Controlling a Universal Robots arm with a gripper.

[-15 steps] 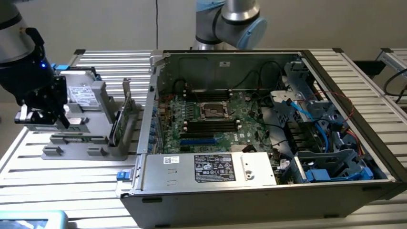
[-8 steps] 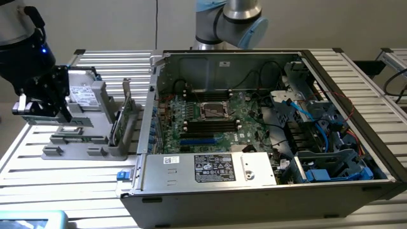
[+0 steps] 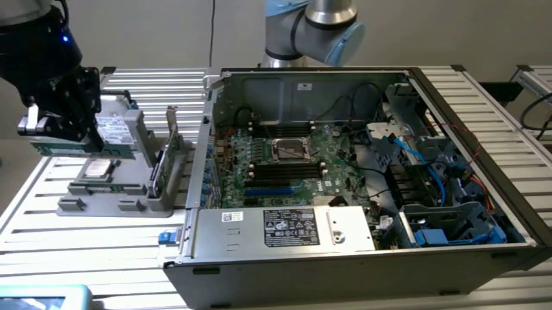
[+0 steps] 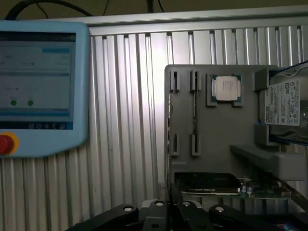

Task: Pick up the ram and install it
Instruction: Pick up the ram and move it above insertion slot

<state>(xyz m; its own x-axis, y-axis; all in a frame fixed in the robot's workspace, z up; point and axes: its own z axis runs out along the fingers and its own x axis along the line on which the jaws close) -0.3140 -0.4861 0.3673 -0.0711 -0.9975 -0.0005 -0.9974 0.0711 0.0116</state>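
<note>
ram (image 3: 116,150) in jaws, abv gray tray (image 3: 112,205)

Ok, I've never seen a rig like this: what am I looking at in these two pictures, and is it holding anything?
The machine is one robot arm, rising behind the open computer case in the exterior view, which comes from a camera off the arm. Its black gripper is at that view's left, above a grey parts tray, shut on the ram, a thin green stick held level. The tray also carries a processor chip, a hard drive and an upright card. The other picture is from a camera on the wrist, looking down on the tray and the slatted metal table. The blue box with a screen is a control tablet. The ram is not yet in the case.
</note>
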